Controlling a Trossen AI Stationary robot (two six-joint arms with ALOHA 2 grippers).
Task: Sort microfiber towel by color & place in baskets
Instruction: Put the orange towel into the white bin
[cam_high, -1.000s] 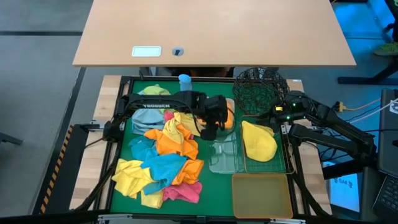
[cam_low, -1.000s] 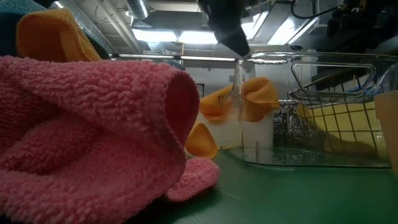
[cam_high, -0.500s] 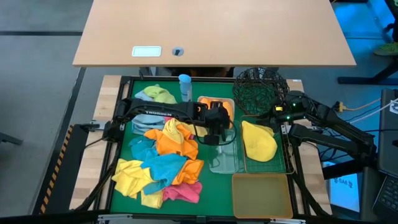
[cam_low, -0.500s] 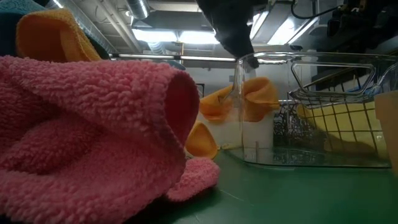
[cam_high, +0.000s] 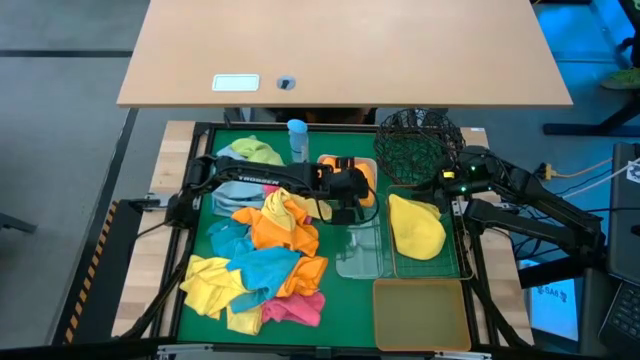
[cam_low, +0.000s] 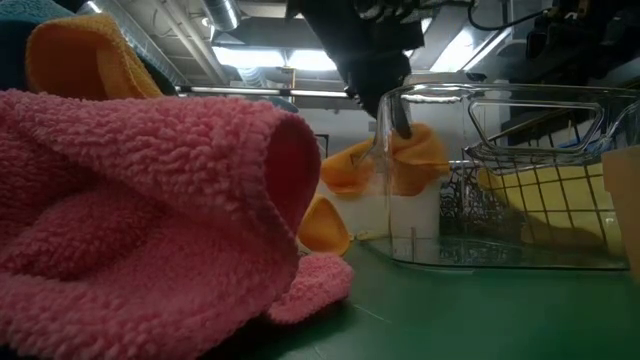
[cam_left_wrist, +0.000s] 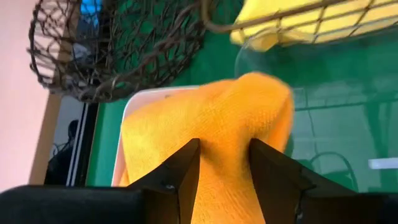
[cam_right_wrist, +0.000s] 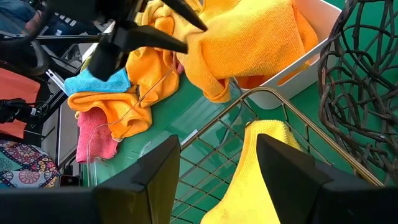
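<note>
Fingers of the left gripper (cam_high: 352, 189), mid-frame in the high view, parted, about to close on an orange towel (cam_left_wrist: 214, 134) lying in the white tub (cam_high: 324, 161); fingers of the right gripper (cam_right_wrist: 217, 180) parted and empty, waiting at right over the rectangular wire basket (cam_high: 455, 235), where a yellow towel (cam_high: 415, 225) lies. Step in hand, as judged: delivery of orange cloth to the white tub, calling next for closing on the cloth in the tub, then a return to the mixed towel pile (cam_high: 262, 262) at lower left of the green worktop (cam_high: 200, 232).
</note>
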